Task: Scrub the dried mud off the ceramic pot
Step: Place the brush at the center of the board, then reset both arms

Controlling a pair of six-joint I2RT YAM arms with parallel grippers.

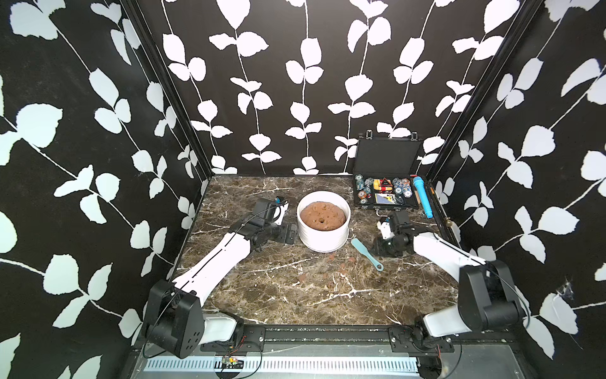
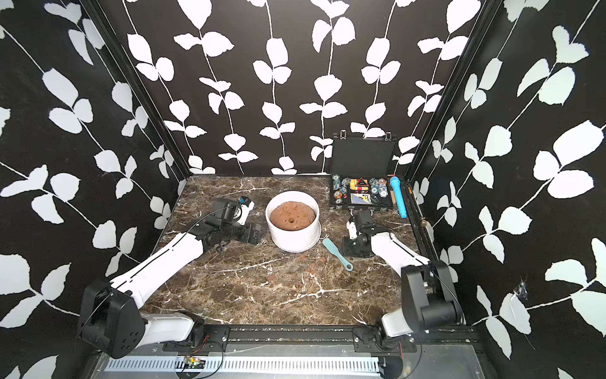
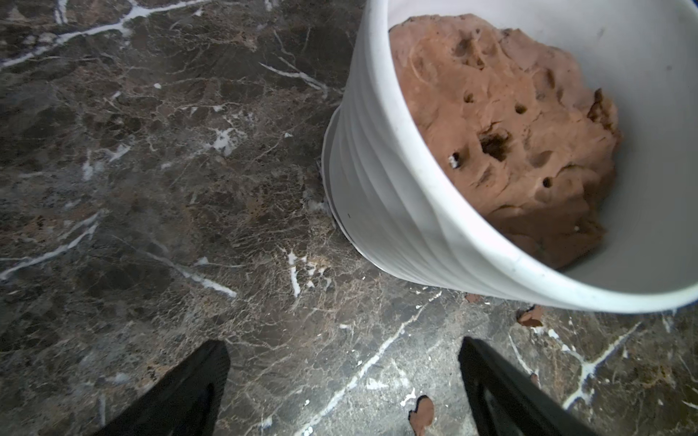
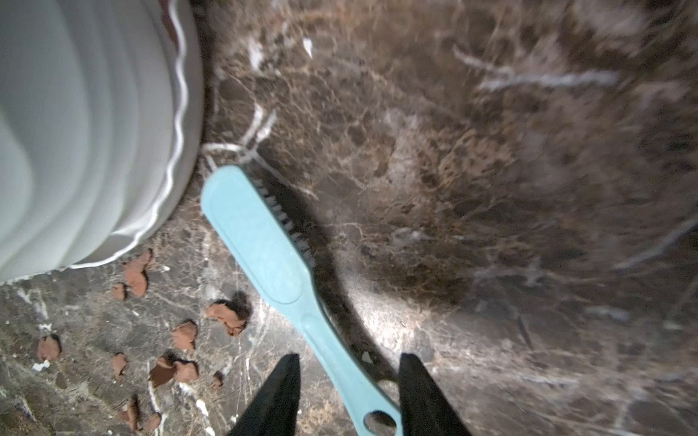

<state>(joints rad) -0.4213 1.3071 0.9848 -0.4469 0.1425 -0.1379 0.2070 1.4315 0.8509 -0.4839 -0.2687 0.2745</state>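
- At table centre, the wide white ribbed ceramic pot (image 1: 323,242) (image 2: 293,242) is sitting upright on the brown marble-pattern tabletop (image 1: 262,295), showing in both top views.
- Inside it, a round brown soil mound with a pit (image 1: 323,215) is filling most of the opening.
- On the near side of the pot, slightly right, the dried mud (image 1: 352,261) (image 2: 271,278) is lying scattered on the tabletop as small flat reddish-brown flakes. The right wrist view is showing the cluster (image 4: 228,315), with the closest flakes just beside the pot's base.
- Right of the flakes, a light-teal plastic brush with white bristles (image 1: 365,253) (image 4: 272,256) is lying on the table. Its head is pointing far-left, just beside the pot's base but apart from it. Its ringed handle end is pointing near-right, with bristles showing along one edge.
- The right gripper (image 4: 349,358) is hovering over the handle's ring end. Its jaws are standing apart, one black finger on each side with a gap showing only on the left, so it is straddling the brush and not clamping it.
- The left gripper (image 3: 343,345) is sitting just left of the pot wall (image 3: 377,196). Its jaws are spread wide and holding nothing, with tabletop and one flake (image 3: 422,413) showing between the fingers.
- At far right, an open black hinged case of poker chips (image 1: 387,193) is standing with its lid raised, and a bright blue toy microphone (image 1: 423,197) is lying just right of it.
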